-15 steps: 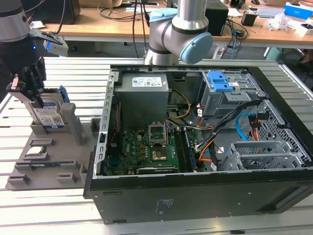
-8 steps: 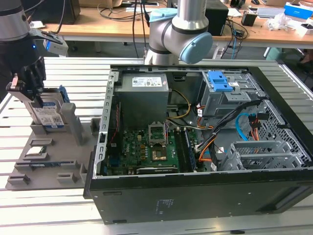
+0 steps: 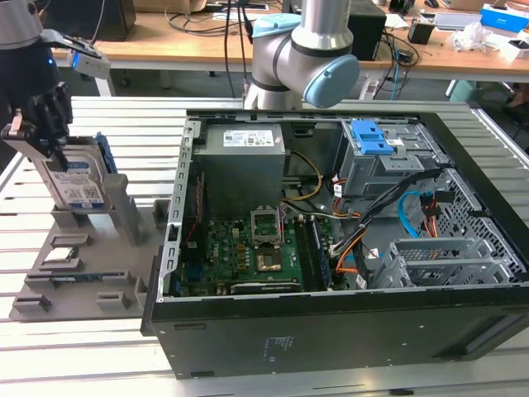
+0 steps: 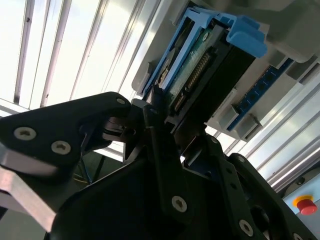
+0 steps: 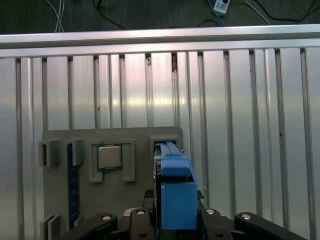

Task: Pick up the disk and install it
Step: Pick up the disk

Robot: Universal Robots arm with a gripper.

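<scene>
Nearly upright, disk (image 3: 78, 186) at gray holder (image 3: 124, 217), long axis up-down, gripper (image 3: 51, 136) clamping its top

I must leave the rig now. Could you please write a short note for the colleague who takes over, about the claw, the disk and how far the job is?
Claw: shut on the upper edge of the disk, at the exterior view's left.
Disk: upright at the gray holder, beside the open computer case. I cannot tell whether it is clear of its slot.
Done: the disk is grasped.
Left: the disk is not yet in the case, so the install is not done.
</scene>
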